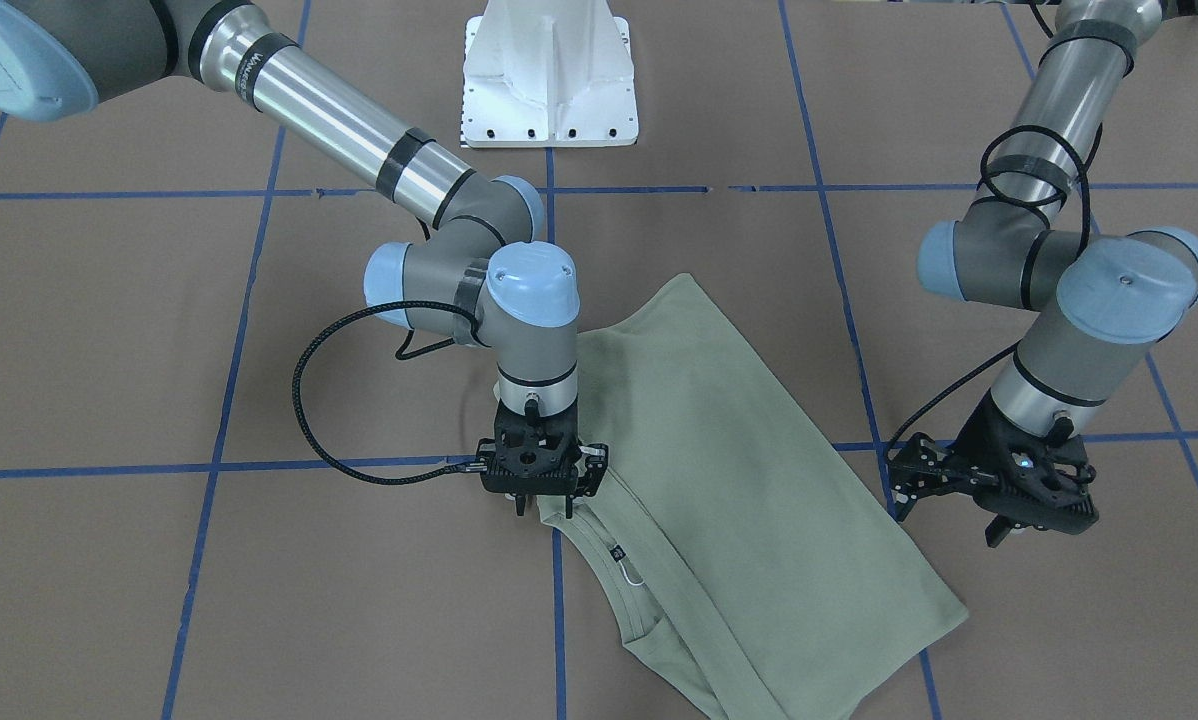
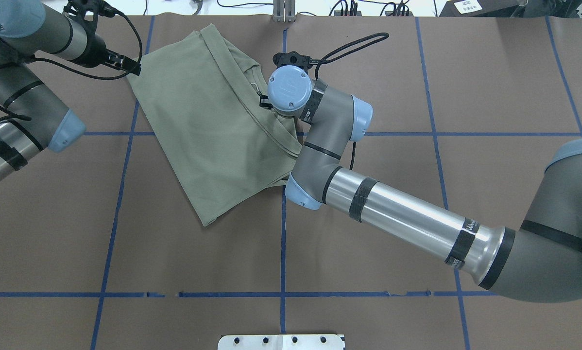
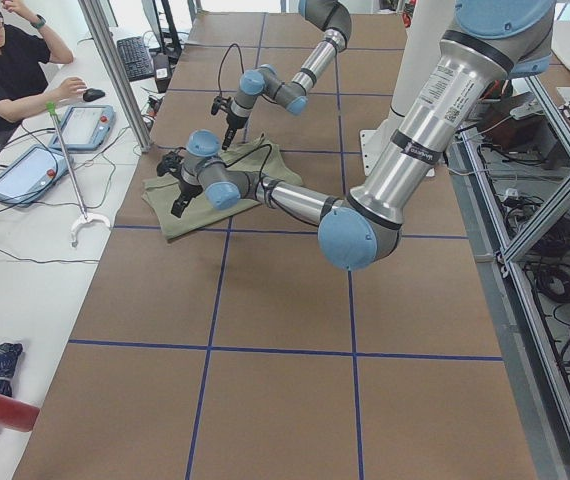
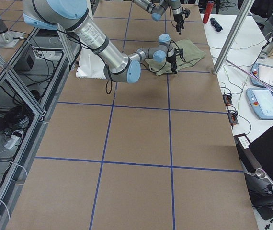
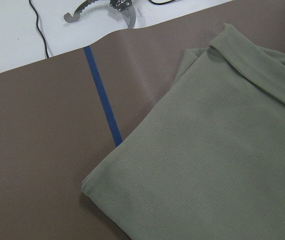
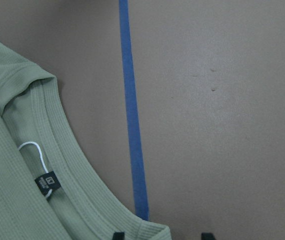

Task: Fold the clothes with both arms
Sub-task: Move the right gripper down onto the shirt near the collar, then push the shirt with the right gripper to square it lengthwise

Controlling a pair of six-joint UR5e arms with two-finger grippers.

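The pale sage-green shirt (image 1: 759,480) lies folded and slanted on the brown table, neckline with white tag loop (image 6: 32,150) facing up; it also shows in the overhead view (image 2: 208,131). My right gripper (image 1: 544,505) points down at a tilt at the shirt's shoulder edge beside the collar. In the right wrist view (image 6: 162,235) its fingertips are apart, open, straddling that edge. My left gripper (image 1: 959,520) hangs tilted just off the shirt's opposite side edge, looks open and holds nothing. The left wrist view shows part of the shirt and the table beside it.
The white pedestal (image 1: 549,80) stands at the robot's side of the table. Blue tape lines (image 6: 132,125) grid the brown surface. The shirt reaches close to the far table edge (image 2: 281,17). An operator (image 3: 5,60) sits beyond it with tablets.
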